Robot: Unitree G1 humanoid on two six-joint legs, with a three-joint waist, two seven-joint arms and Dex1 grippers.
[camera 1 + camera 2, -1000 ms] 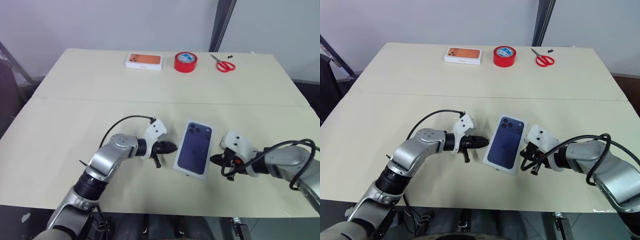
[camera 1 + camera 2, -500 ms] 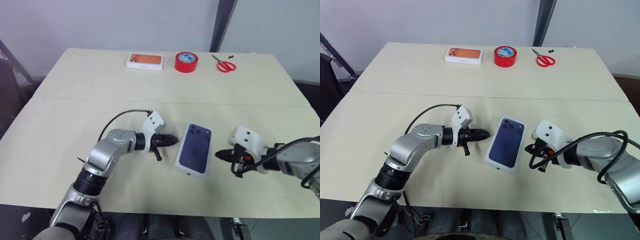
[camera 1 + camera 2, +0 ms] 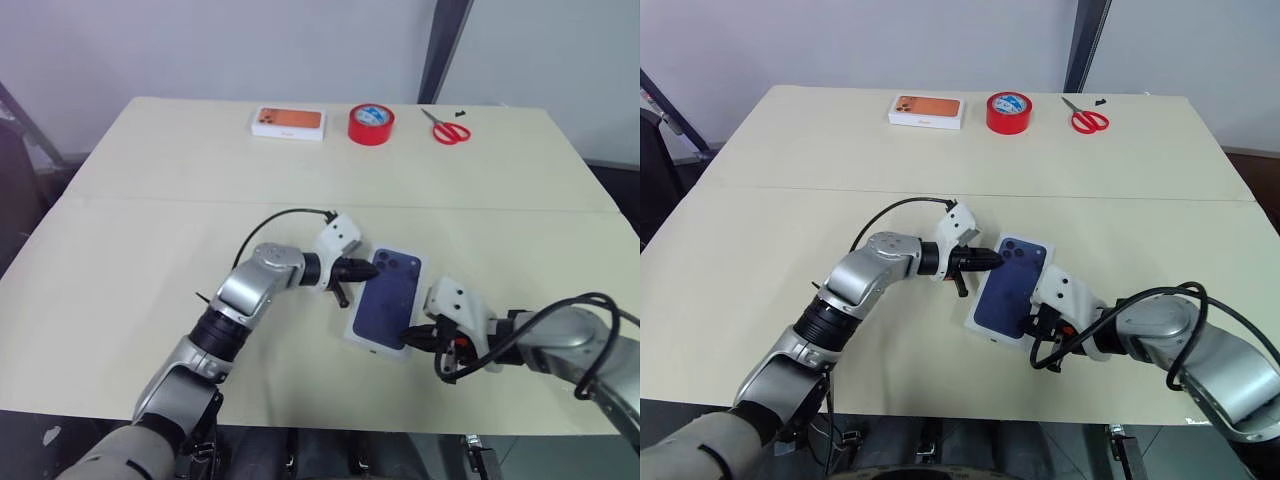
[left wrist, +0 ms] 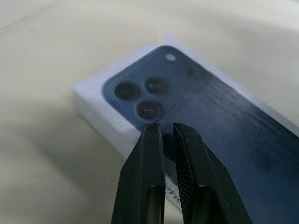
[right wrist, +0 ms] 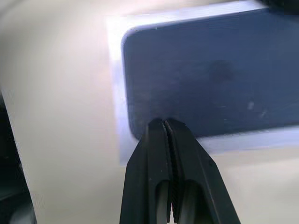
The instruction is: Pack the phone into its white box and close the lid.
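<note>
The lid point(image 3: 388, 300), white-rimmed with a dark blue phone printed on top, lies flat on the table's near middle, print up. My left gripper point(image 3: 372, 268) is shut with its tips at the lid's far left corner, just over the printed camera lenses point(image 4: 140, 95). My right gripper point(image 3: 410, 337) is shut too, its tips point(image 5: 164, 121) resting at the lid's near right edge. Neither holds anything. The phone is hidden. I cannot tell the white box apart from the lid's white rim point(image 4: 105, 123).
At the table's far edge stand an orange-topped white box point(image 3: 288, 122), a red tape roll point(image 3: 371, 123) and red-handled scissors point(image 3: 450, 128). A seam point(image 3: 180, 202) crosses the tabletop between them and the lid.
My left gripper has moved right up to the lid's camera corner. My right gripper drew away to the right, then came back left to the lid's near right edge. The lid has stayed put.
</note>
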